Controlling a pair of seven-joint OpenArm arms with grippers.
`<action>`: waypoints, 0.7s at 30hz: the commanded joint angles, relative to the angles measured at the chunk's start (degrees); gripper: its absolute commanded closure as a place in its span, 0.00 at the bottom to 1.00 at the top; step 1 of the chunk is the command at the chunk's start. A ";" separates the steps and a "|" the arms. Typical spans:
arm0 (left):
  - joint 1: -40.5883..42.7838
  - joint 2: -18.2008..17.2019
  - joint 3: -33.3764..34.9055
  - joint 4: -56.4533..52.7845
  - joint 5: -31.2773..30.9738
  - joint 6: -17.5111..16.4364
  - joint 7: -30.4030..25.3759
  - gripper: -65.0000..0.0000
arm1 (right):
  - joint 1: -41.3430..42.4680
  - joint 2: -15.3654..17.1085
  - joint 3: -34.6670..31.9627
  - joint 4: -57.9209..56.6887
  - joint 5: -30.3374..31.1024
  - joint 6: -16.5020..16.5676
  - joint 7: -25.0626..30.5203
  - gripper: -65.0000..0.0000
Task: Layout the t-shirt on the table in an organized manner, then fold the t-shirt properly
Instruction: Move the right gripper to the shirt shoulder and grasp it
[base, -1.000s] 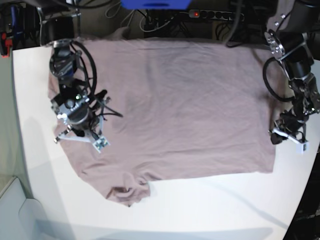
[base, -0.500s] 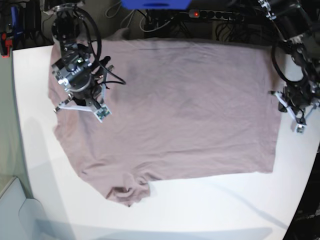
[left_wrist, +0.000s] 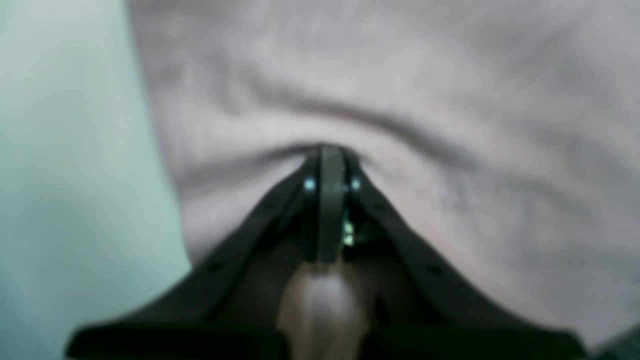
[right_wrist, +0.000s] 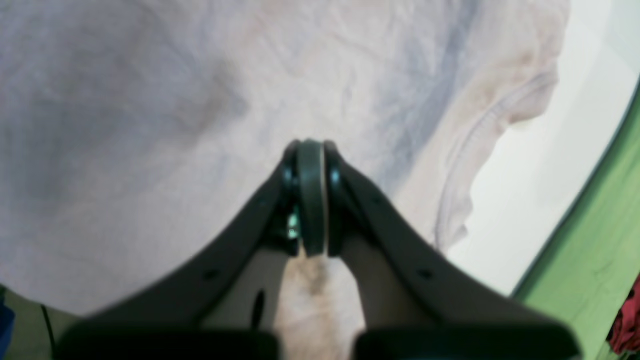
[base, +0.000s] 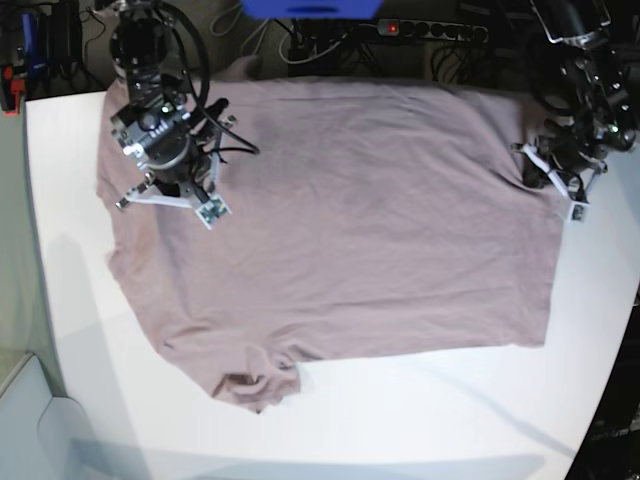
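Observation:
The mauve t-shirt (base: 340, 220) lies spread flat over the white table (base: 420, 410), with one sleeve (base: 255, 385) bunched at its near edge. My right gripper (base: 165, 182) hovers shut over the shirt's far left part. In the right wrist view its tips (right_wrist: 311, 147) sit above smooth t-shirt cloth (right_wrist: 125, 100), and a sleeve hem (right_wrist: 480, 145) shows to the right. My left gripper (base: 533, 168) is at the shirt's right edge. Its shut tips (left_wrist: 327, 150) press into the t-shirt (left_wrist: 450, 75), which puckers around them. No cloth shows between the fingers.
Bare table (left_wrist: 60, 150) lies just left of the left gripper and past the sleeve hem (right_wrist: 525, 190). Green floor (right_wrist: 600, 225) follows the table's rounded edge. A power strip and cables (base: 430, 30) and a blue object (base: 310, 8) sit behind the far edge.
Both grippers moved toward the table's far edge. The left one came from beside the shirt onto its right edge, where a small pucker formed. The shirt otherwise stayed put.

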 joint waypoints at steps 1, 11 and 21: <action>-0.83 -0.36 1.53 -3.17 2.71 0.15 1.89 1.00 | 0.15 -0.15 0.21 1.03 -0.25 -0.52 0.88 1.00; -16.56 -6.96 7.24 -30.86 2.79 0.15 -11.12 1.00 | 1.99 -0.06 2.23 -4.59 -0.25 -0.52 1.05 1.00; -27.64 -8.63 16.12 -42.47 2.71 0.15 -17.45 1.00 | 10.52 0.11 5.83 -24.28 -0.25 -0.52 9.32 1.00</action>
